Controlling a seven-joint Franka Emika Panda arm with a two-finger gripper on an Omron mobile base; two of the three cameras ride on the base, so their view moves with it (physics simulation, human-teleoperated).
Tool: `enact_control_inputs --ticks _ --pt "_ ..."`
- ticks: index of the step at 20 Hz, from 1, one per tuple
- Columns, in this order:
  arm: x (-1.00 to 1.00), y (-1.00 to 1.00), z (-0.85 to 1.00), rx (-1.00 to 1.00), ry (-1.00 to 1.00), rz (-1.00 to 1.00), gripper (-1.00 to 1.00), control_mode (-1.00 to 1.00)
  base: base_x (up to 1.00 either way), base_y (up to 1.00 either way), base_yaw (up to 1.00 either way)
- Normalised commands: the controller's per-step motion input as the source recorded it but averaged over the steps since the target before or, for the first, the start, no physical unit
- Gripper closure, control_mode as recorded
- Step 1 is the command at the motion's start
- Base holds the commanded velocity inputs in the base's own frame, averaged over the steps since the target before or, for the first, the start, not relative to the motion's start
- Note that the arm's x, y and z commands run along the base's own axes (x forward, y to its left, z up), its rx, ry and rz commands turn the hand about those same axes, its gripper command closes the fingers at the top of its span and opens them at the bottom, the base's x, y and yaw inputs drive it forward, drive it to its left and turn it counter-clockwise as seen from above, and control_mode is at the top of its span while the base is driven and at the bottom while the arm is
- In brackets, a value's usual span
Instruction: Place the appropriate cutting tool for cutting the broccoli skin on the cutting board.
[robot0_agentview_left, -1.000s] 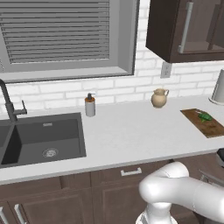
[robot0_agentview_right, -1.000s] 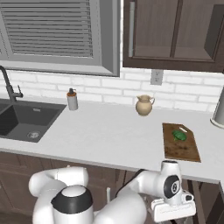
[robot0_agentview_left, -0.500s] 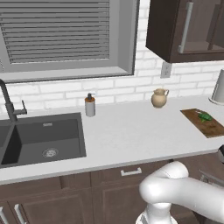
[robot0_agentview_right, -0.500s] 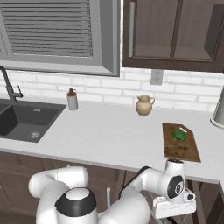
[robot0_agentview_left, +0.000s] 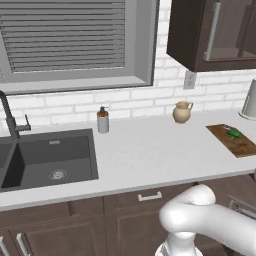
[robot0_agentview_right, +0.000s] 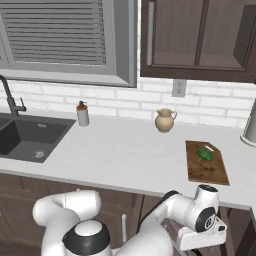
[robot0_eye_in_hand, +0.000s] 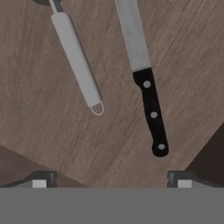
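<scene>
Brown wood grain runs behind everything in the hand view, probably a drawer floor below the counter, though that is a guess. On it lie two utensils: a slender silvery-grey metal peeler (robot0_eye_in_hand: 78, 61) in the upper left of the frame, its handle ending in a small wire loop near the centre, and a knife with a steel blade and black riveted handle (robot0_eye_in_hand: 146, 83) just right of centre. They lie well apart and almost parallel. The two-finger gripper (robot0_eye_in_hand: 111, 179) has its dark tips spread wide at the bottom corners, holding nothing.

In the right base view, the flat brown wooden cutting board (robot0_agentview_right: 209, 170) rests at the right of the pale counter (robot0_agentview_right: 120, 152), with the small bright green broccoli floret (robot0_agentview_right: 204, 154) on its far end.

The step in hand appears to be choosing and reaching for the tool. Skinning broccoli suits the peeler, so the next move probably calls for shifting toward the upper left, centring the handle between the jaws and descending before closing.
</scene>
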Motion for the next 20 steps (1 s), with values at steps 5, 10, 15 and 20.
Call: enact_control_inputs --ticks 5,10,15,20 --pt "0.15 0.0 -0.06 0.0 0.0 0.0 -1.0 -1.0 0.0 0.0 0.0" --pt "0.08 0.0 -0.09 0.01 -0.01 0.01 -1.0 -1.0 0.0 0.0 0.0" --pt "0.0 0.0 -0.32 0.02 -0.05 0.03 -1.0 -1.0 0.0 0.0 0.0" --pt "0.19 0.0 -0.25 0.0 0.0 0.04 -1.0 -1.0 0.0 0.0 0.0"
